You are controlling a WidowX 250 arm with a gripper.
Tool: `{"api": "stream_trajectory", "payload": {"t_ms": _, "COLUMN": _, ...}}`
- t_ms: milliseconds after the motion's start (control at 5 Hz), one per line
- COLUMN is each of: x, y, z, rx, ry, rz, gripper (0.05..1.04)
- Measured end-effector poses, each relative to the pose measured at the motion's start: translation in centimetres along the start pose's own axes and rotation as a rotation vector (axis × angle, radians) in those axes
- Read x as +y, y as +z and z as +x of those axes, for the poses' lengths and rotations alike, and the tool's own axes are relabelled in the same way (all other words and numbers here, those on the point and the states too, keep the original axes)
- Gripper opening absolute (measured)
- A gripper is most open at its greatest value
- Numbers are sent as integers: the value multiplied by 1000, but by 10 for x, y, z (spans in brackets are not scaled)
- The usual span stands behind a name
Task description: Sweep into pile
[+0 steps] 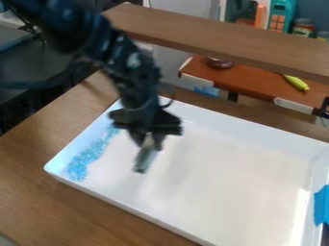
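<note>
The gripper (149, 142) grips a small tool (145, 160). Pushing too hard could spill blue bits (82, 162) over the tray's (212, 187) left edge.

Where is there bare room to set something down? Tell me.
The white tray is bare from the gripper to the right wall by the blue tape; so is the wooden table left of the tray. The tray's left end is crowded: blue bits, the held grey tool nearby.
</note>
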State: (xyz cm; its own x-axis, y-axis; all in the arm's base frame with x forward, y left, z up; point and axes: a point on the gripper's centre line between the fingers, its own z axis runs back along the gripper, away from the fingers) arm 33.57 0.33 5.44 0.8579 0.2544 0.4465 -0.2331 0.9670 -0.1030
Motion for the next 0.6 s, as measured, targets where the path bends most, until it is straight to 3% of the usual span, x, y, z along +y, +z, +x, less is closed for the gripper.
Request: {"api": "stream_trajectory", "payload": {"t_ms": 600, "x": -130, "y": -30, "z": -14, "rx": 96, "ry": -131, "rz": -7, "gripper": 354}}
